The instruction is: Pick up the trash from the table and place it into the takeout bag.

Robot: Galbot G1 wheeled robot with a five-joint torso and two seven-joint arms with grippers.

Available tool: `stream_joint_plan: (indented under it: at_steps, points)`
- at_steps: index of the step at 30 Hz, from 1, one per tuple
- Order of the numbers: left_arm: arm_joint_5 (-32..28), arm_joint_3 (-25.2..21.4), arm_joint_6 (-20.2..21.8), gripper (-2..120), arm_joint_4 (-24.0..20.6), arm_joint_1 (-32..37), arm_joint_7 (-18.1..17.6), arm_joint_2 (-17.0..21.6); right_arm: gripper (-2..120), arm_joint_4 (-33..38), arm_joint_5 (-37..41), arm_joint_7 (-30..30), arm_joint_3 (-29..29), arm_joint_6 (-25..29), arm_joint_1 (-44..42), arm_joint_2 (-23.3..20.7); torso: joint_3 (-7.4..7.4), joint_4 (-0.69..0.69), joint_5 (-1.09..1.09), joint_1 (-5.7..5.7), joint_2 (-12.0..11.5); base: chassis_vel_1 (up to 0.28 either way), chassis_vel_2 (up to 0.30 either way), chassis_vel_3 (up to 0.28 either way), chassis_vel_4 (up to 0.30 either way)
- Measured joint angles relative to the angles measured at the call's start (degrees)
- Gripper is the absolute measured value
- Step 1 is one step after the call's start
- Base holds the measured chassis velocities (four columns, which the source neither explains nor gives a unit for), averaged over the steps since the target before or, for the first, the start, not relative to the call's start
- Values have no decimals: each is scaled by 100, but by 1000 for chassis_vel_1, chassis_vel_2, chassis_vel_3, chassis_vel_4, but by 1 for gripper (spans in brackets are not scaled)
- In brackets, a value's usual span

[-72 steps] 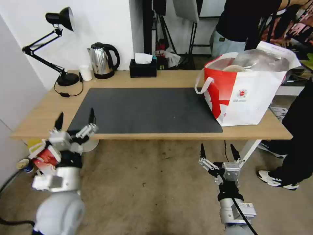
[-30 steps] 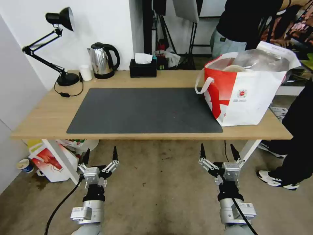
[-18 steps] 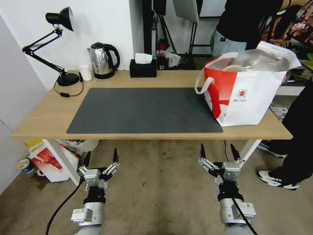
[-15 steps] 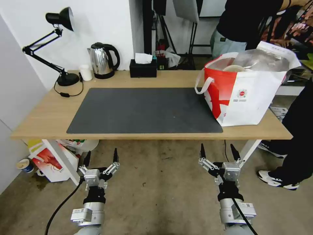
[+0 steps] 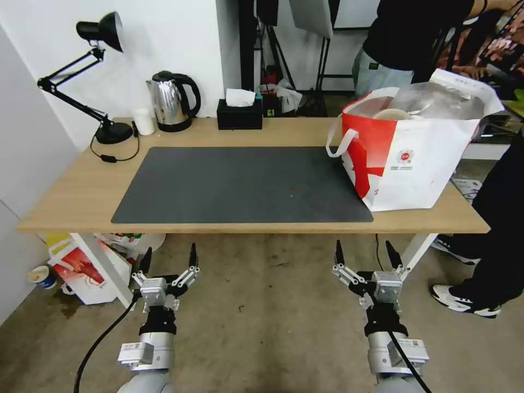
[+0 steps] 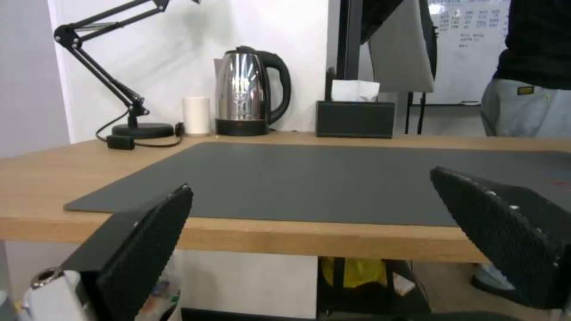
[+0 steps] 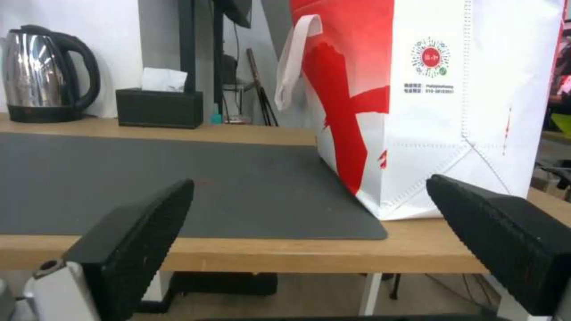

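Note:
The takeout bag, white with a red side panel, stands upright at the right end of the table, overlapping the dark mat. Inside its open top I see trash: a beige bowl's rim beside crinkled clear plastic. My left gripper is held open in front of the table's front edge, left of centre, holding nothing. My right gripper is open too, low in front of the bag. The left gripper faces the mat's front edge; the right gripper faces the bag.
Along the table's back stand a black desk lamp, a small white cup, a steel kettle and a black tissue box. A red-white carton sits on the floor at left. People stand behind and right of the bag.
The left arm has dropped from the table's front left corner to in front of the edge, left of centre, and has held nearly still for the last second. The right arm has not moved.

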Motion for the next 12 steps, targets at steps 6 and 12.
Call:
stream_joint_plan:
  at_steps: [6, 12]
  points:
    - [0, -1, 2, 100, 2, 0, 0, 1, 100, 0, 0, 0, 0, 0, 0, 0, 0, 0, 0, 0, 0, 0, 0, 0, 0]
    - [0, -1, 5, 100, 2, 0, 0, 1, 100, 0, 0, 0, 0, 0, 0, 0, 0, 0, 0, 0, 0, 0, 0, 0, 0]
